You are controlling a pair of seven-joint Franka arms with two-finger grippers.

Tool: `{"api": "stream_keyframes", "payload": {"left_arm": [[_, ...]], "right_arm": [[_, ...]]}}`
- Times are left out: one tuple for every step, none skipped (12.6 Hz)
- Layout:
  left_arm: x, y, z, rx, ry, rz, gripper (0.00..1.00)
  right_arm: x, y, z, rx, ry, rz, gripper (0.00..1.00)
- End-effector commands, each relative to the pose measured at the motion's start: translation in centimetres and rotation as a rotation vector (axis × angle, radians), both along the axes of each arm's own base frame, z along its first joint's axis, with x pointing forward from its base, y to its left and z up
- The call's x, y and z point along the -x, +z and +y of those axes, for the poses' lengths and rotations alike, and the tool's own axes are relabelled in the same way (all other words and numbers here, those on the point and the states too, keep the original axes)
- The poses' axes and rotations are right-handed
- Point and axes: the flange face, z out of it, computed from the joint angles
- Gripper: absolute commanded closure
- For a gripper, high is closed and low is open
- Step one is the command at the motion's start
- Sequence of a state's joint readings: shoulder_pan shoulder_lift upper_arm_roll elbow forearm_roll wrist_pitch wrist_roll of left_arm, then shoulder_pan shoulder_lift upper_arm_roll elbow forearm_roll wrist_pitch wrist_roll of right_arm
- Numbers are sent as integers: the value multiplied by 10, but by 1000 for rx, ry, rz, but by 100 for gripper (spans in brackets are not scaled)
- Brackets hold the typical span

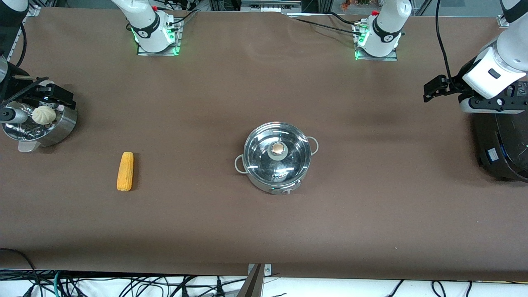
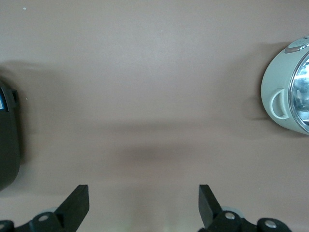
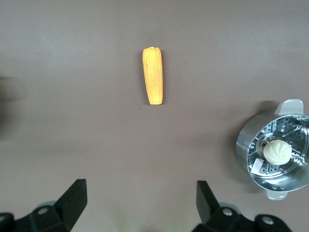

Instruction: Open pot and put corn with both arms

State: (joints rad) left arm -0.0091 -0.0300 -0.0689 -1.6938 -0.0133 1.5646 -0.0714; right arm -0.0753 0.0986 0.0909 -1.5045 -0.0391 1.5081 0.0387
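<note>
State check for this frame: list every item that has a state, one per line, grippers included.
pot: closed, glass lid on, upright mid-table.
corn: lying flat on the table, untouched, toward the right arm's end.
steamer pot: uncovered, white bun inside.
black cooker: at the left arm's end, lid state unclear.
left gripper: open, empty, over bare table.
right gripper: open, empty, over the table near the corn.

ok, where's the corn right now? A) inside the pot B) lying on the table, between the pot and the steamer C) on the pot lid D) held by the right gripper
B: the corn lies flat on the bare table, apart from the pot, whose lid is on, and from the steamer with the bun; no gripper touches it.
</note>
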Motion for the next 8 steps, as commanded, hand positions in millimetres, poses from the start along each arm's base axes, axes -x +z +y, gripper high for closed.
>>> {"api": "stream_keyframes", "payload": {"left_arm": [[1, 8, 1, 11, -17, -11, 0], [1, 8, 3, 11, -14, -11, 0], [1, 8, 3, 11, -14, -10, 0], [1, 9, 4, 11, -13, -11, 0], [-2, 9, 4, 14, -11, -13, 0], [-4, 7, 4, 12, -13, -8, 0], [-6, 10, 2, 10, -12, -8, 0], [-11, 5, 1, 12, -11, 1, 0]], "right_arm": [[-3, 5, -1, -17, -4, -9, 0], [-3, 5, -1, -17, -4, -9, 0], [-3, 5, -2, -17, -5, -9, 0], [-3, 5, -1, -17, -4, -9, 0], [-3, 5, -2, -17, -7, -9, 0], [-3, 5, -2, -17, -7, -9, 0], [-3, 5, -1, -19, -5, -9, 0], [-3, 5, -2, -17, -8, -9, 0]]}}
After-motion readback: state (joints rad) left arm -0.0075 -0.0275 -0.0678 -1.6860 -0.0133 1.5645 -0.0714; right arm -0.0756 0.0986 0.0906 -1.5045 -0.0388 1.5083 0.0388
